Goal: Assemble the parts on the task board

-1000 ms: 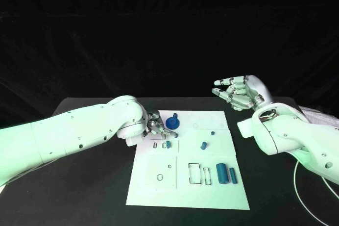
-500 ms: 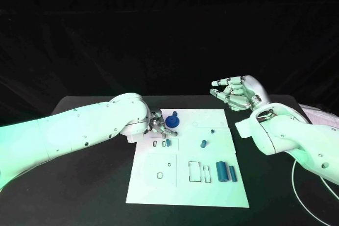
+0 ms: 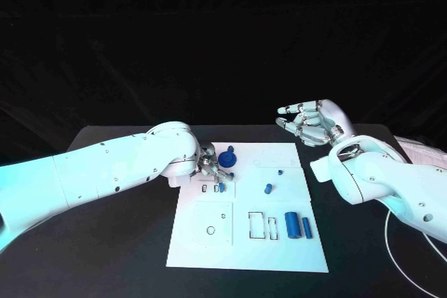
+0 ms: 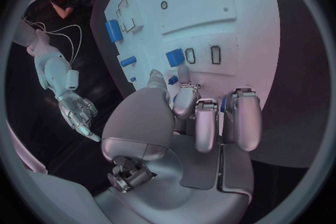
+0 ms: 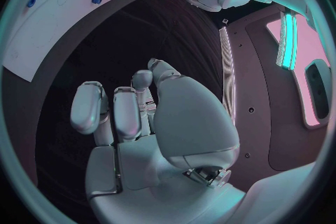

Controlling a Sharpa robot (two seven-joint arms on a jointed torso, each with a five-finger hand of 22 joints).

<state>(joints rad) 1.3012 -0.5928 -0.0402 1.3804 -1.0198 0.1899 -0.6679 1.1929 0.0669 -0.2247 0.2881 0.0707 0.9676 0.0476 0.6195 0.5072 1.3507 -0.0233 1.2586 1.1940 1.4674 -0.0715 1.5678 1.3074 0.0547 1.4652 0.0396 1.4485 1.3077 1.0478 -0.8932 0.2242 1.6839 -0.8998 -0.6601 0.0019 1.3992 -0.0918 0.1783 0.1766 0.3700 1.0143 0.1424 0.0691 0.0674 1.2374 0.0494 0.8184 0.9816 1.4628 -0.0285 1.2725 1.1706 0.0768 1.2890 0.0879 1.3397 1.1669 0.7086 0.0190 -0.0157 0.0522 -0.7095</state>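
Board: task board lying mid-worktop, long axis running away from robot.
Parts: blue cylinder + thin bar lying lengthwise nr right edge; round gear at far end.
L hand: fingers curling down over board beside gear; can't tell if gripping.
R hand: hovering off board, fingers half-curled, apart, holding nothing.

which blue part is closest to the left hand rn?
The small blue peg, right at the left hand's fingertips. The other blue parts lie farther from the hand.
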